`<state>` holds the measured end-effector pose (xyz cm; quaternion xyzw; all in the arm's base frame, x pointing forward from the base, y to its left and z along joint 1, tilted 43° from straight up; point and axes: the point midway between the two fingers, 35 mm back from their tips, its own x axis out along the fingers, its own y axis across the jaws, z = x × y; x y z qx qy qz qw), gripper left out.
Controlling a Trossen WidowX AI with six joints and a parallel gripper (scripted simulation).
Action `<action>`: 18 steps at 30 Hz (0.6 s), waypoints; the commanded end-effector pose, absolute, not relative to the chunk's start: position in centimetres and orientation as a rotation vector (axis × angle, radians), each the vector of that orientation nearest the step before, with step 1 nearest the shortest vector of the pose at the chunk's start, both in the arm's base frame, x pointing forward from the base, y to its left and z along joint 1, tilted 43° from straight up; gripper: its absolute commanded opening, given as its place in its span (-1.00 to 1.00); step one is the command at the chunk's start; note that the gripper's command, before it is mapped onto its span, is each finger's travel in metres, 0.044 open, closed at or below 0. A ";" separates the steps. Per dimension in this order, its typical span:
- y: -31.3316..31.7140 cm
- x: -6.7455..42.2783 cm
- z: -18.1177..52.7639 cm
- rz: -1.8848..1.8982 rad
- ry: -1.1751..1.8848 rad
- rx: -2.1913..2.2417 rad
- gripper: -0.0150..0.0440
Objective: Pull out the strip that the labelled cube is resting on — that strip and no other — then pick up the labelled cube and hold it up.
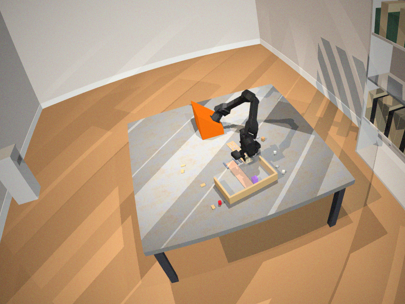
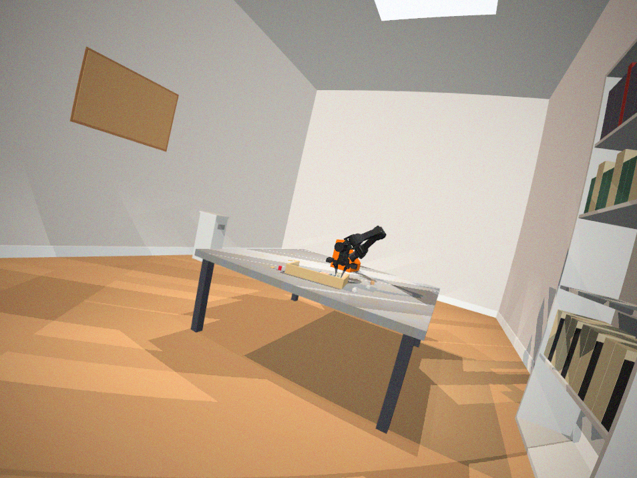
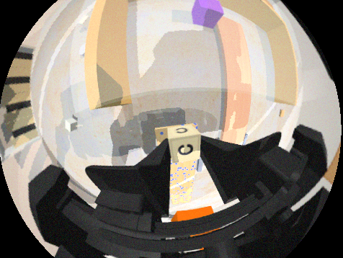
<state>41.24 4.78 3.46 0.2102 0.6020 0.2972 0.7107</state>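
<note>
The labelled cube (image 3: 184, 145) is tan with a black "C" on its face. It sits just outside the wooden tray (image 1: 251, 192) (image 3: 107, 53) (image 2: 308, 274), at the end of a tan speckled strip (image 3: 183, 183) (image 1: 233, 144) that runs back under my wrist. My gripper (image 3: 181, 140) (image 1: 246, 160) (image 2: 336, 267) is low over the table, with its two black fingers pressed against the cube's sides. A pink strip (image 3: 237, 82) (image 1: 241, 175) lies inside the tray with a purple cube (image 3: 207, 10) (image 1: 254, 178) at its far end.
A large orange wedge (image 1: 206, 121) (image 2: 339, 256) stands behind the arm. Small tan, white and red blocks, such as the red one (image 1: 219, 202), lie scattered around the tray. A bookshelf (image 1: 389, 108) stands to the right of the table.
</note>
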 end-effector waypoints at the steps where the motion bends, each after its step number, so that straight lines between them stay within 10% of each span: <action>1: 4.8 41.2 3.5 0.660 1.335 0.466 -0.16; 5: 4.6 41.0 3.6 0.659 1.335 0.466 -0.49; 18: 1.7 35.2 5.4 0.656 1.337 0.475 -0.49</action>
